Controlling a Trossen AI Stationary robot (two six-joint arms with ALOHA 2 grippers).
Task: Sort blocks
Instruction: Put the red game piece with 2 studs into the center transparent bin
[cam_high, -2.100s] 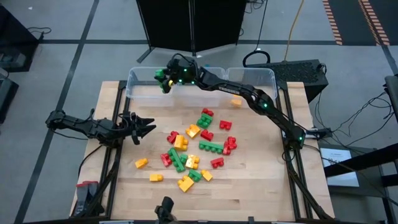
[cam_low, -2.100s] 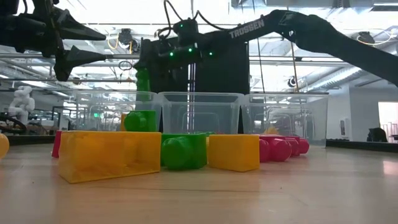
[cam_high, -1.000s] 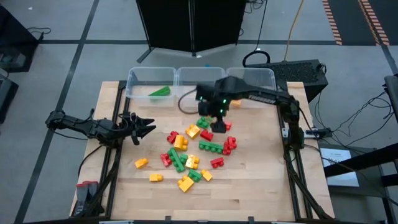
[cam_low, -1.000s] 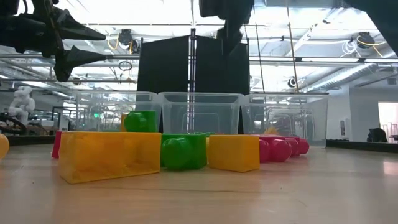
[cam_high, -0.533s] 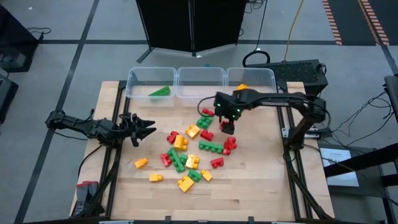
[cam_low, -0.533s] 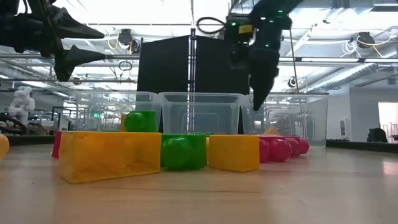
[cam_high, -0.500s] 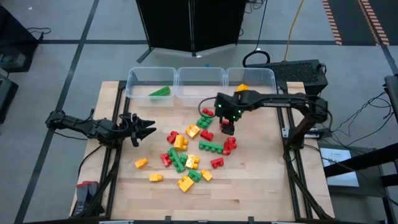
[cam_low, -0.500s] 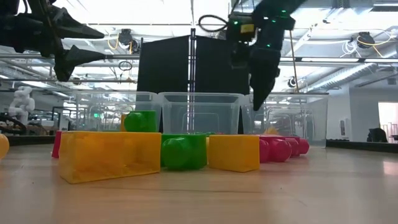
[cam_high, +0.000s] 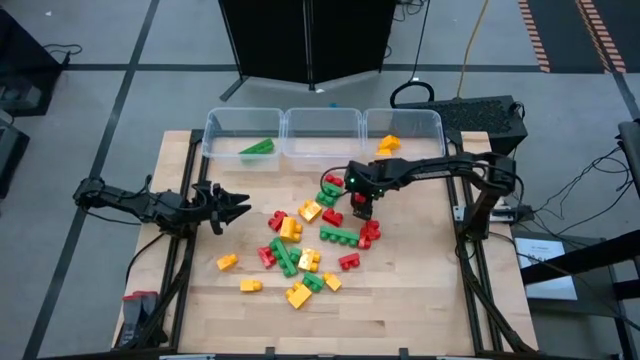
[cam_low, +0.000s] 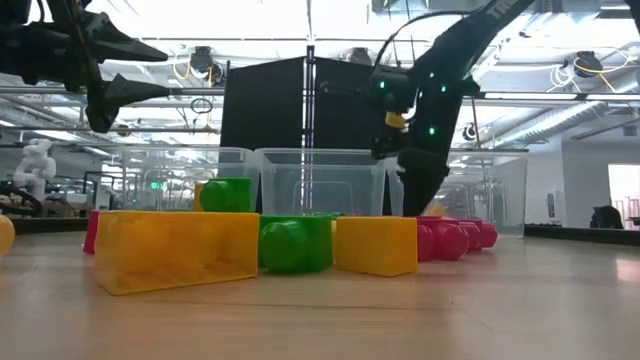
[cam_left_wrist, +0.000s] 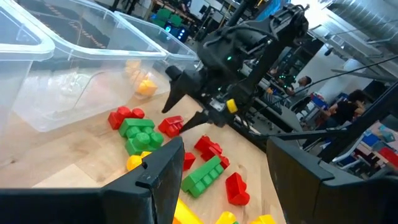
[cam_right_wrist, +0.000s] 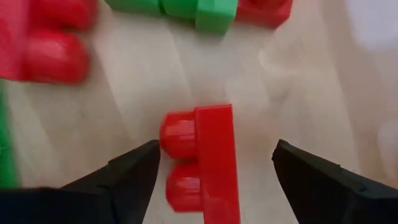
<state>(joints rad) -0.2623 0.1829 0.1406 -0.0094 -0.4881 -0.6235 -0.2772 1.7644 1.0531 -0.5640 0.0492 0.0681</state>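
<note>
Red block (cam_right_wrist: 202, 158) between the right hand's (cam_right_wrist: 214, 168) spread fingers.

Red, green and yellow blocks (cam_high: 300, 245) lie on pale wood table (cam_high: 420, 300); bins (cam_high: 322, 125) are clear.

Three clear plastic bins (cam_high: 325, 124) stand side by side along the far edge of a light wooden table (cam_high: 420, 290). Behind them stands a black panel (cam_high: 305, 40). Grey floor surrounds the table, with cables (cam_high: 415, 92) and a yellow cord (cam_high: 470, 45).
</note>
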